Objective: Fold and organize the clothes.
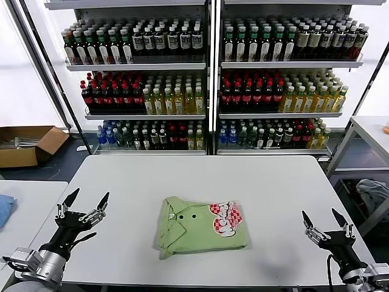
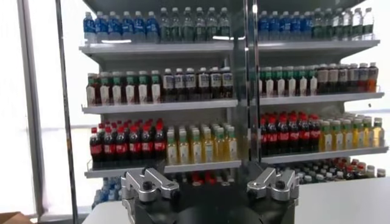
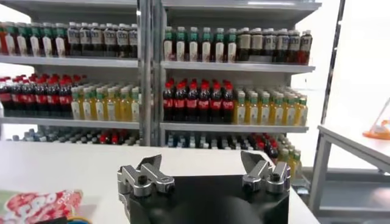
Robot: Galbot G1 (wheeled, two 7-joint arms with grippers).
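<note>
The shirt point(image 1: 200, 226) is soft matt cloth on a smooth matt table point(image 1: 200, 176); glossy plastic bottles point(image 1: 243, 91) fill metal shelves point(image 1: 276, 114).

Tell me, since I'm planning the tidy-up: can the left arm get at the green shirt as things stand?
Probably yes. The left pincer is open, holds nothing and sits apart from the shirt, with only bare table between them. The right pincer waits on the far side.

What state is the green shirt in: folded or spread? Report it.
Folded: the green shirt lies as a compact rectangle on the table, sleeves tucked, collar and checkered print up.
</note>
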